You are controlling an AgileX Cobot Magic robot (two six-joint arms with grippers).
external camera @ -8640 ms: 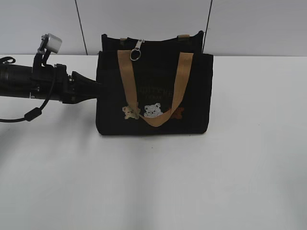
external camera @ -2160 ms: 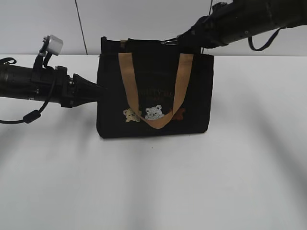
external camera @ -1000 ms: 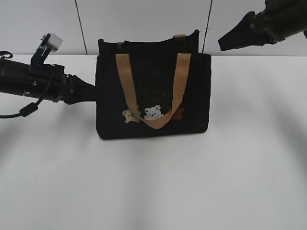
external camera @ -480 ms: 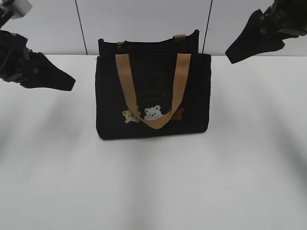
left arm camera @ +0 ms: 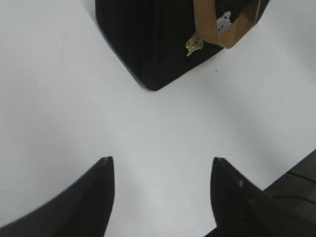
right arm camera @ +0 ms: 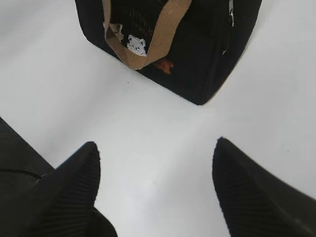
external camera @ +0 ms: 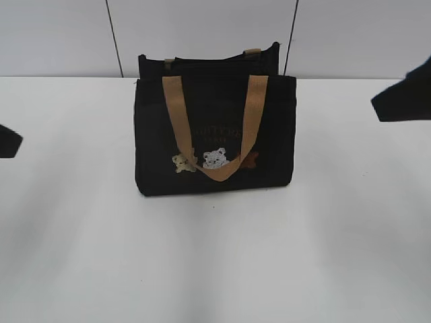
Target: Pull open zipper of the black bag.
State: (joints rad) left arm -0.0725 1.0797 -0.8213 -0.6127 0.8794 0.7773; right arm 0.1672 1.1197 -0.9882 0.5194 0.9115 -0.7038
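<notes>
The black bag (external camera: 215, 134) stands upright mid-table, its tan handle hanging over the bear patches on the front. In the exterior view the zipper does not show. The right wrist view shows a small silver piece, the zipper (right arm camera: 230, 13), at the bag's (right arm camera: 197, 54) end wall. My left gripper (left arm camera: 161, 158) is open over bare table, well short of the bag's corner (left arm camera: 148, 44). My right gripper (right arm camera: 155, 141) is open too, with nothing between its fingers. In the exterior view only dark tips show: the left gripper (external camera: 8, 141) at the left edge, the right gripper (external camera: 404, 97) at the right edge.
The white table (external camera: 215, 256) stretches wide in front of and beside the bag. A pale panelled wall (external camera: 202, 33) rises right behind it.
Both arms have drawn back from the bag toward the frame's edges. The left gripper let go of the bag's left side and opened wider. The bag stands as before.
</notes>
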